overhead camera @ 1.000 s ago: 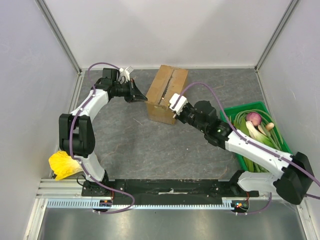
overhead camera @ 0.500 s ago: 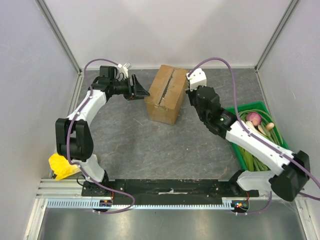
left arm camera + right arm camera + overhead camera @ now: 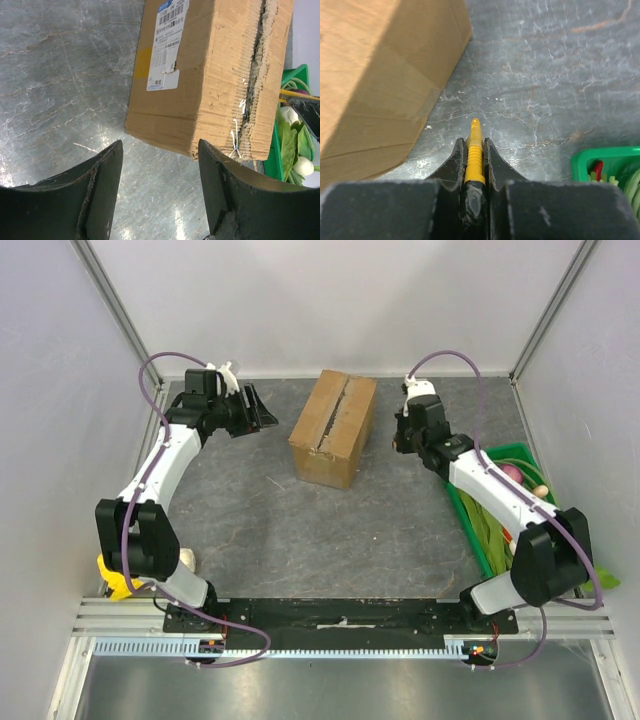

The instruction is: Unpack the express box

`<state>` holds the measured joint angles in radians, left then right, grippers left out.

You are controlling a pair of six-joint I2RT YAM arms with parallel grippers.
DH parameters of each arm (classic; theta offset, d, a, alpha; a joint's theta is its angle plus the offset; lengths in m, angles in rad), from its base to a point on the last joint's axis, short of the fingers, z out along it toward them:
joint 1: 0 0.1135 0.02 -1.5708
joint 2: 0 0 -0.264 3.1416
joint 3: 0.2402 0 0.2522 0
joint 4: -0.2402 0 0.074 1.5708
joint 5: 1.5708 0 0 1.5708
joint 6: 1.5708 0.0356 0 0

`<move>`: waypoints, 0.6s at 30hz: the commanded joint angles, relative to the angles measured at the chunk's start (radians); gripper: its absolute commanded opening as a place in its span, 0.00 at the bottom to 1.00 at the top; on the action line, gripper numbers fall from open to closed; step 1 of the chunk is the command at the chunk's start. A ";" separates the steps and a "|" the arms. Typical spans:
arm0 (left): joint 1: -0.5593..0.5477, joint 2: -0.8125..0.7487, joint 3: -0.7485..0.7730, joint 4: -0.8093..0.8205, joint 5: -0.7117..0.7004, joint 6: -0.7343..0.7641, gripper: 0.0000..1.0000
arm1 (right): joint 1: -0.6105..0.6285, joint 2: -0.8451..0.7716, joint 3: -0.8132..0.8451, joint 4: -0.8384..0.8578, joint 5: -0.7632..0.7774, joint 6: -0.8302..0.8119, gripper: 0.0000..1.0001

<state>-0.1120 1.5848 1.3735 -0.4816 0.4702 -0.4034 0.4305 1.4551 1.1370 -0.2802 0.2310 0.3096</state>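
1. Left arm runs up the left side of the table (image 3: 300, 530), elbow bent and wrist turned right. The left gripper (image 3: 252, 409) sits at the far left, aimed at the express box (image 3: 333, 428) and apart from it, fingers spread wide with nothing between them
2. Right arm stretches from its near-right base past the green crate (image 3: 470, 465) to the far right. The right gripper (image 3: 403, 436) hangs just right of the box's far end. They do not touch
3. Box stands centre-far on the table, set at an angle, flaps down, seam running far to near
4. Right wrist view only: the right gripper (image 3: 472, 142) is pinched on a yellow ridged tool (image 3: 474, 155), its tip poking past the fingertips above the table. A plain box side (image 3: 375, 75) is at left and a crate corner (image 3: 605, 160) at right
5. Left wrist view only: beyond the right finger of the left gripper (image 3: 160, 150), the seam (image 3: 255, 65) shows ragged, with torn corrugation and thin strands at its end
6. A white shipping label (image 3: 167, 50) with barcodes sits left of the seam in that view, print too small to read
7. Overhead only: the crate holds green stalks and a purple onion (image 3: 510, 475)
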 commanded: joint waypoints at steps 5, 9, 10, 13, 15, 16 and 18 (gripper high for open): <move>0.005 0.021 0.024 -0.034 0.004 -0.025 0.68 | -0.209 0.138 0.012 0.038 -0.338 0.206 0.02; 0.005 0.024 0.027 -0.037 0.013 -0.025 0.68 | -0.282 0.231 0.018 0.059 -0.583 0.246 0.05; 0.005 0.026 0.027 -0.038 0.024 -0.025 0.68 | -0.292 0.257 0.015 0.081 -0.617 0.258 0.06; 0.005 0.032 0.027 -0.038 0.038 -0.031 0.68 | -0.349 0.300 -0.003 0.157 -0.708 0.341 0.11; 0.005 0.040 0.027 -0.038 0.044 -0.032 0.68 | -0.383 0.321 -0.003 0.188 -0.732 0.399 0.18; 0.005 0.041 0.027 -0.038 0.050 -0.032 0.68 | -0.394 0.341 -0.003 0.211 -0.751 0.416 0.19; 0.005 0.046 0.030 -0.038 0.054 -0.034 0.68 | -0.424 0.361 0.003 0.234 -0.766 0.442 0.27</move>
<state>-0.1085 1.6161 1.3735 -0.5262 0.4850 -0.4107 0.0532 1.7874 1.1347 -0.1673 -0.4126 0.6434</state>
